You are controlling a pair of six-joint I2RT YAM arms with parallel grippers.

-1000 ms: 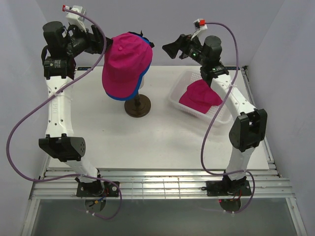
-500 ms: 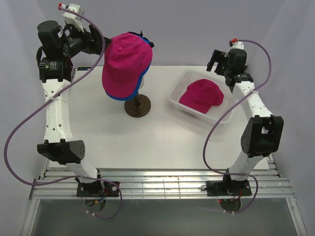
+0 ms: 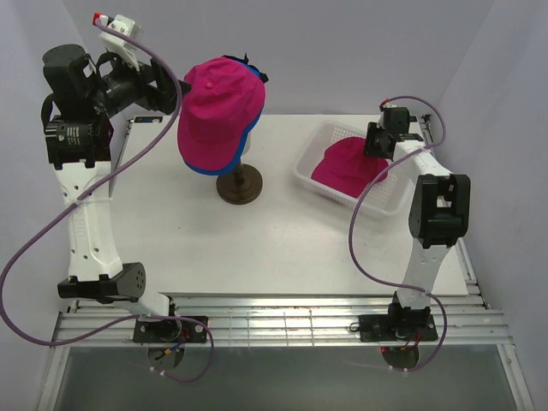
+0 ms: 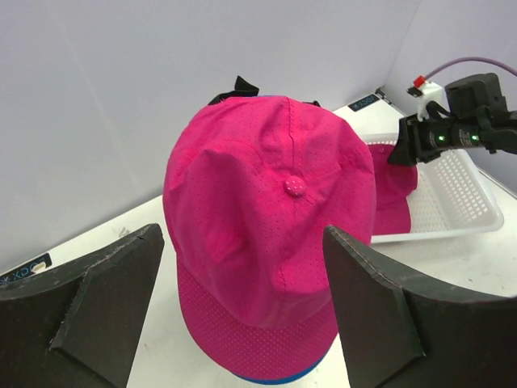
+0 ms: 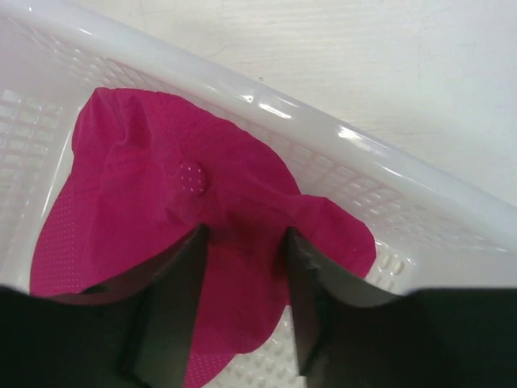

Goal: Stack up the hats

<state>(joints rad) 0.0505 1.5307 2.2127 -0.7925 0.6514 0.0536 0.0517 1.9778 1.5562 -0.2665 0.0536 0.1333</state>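
"White tabletop (image 3: 257,248) first. What sits on it?"

"A white mesh basket (image 3: 312,175) at about two o'clock from the middle, and a dark round stand (image 3: 240,187) at about ten, carrying a head form that is almost wholly covered."

"Covered by what?"

"A pink cap (image 3: 218,107) on top, and under it a blue cap (image 3: 210,169), of which only a thin edge shows along the brim and up the right side."

"And the third hat?"

"The second pink cap (image 3: 342,167) lies crumpled inside the basket, crown up."

"Where are the claws?"

"The left gripper (image 4: 242,238) hangs in the air at nine o'clock of the stacked caps. Its fingers are spread wide, and it touches nothing. The right gripper (image 5: 242,236) is down in the basket, over that cap's crown."

"Clamped on it?"

"Its fingers (image 5: 174,299) press into the fabric, with a ridge of cloth bunched between them and a gap left. I cannot tell whether they grip it."
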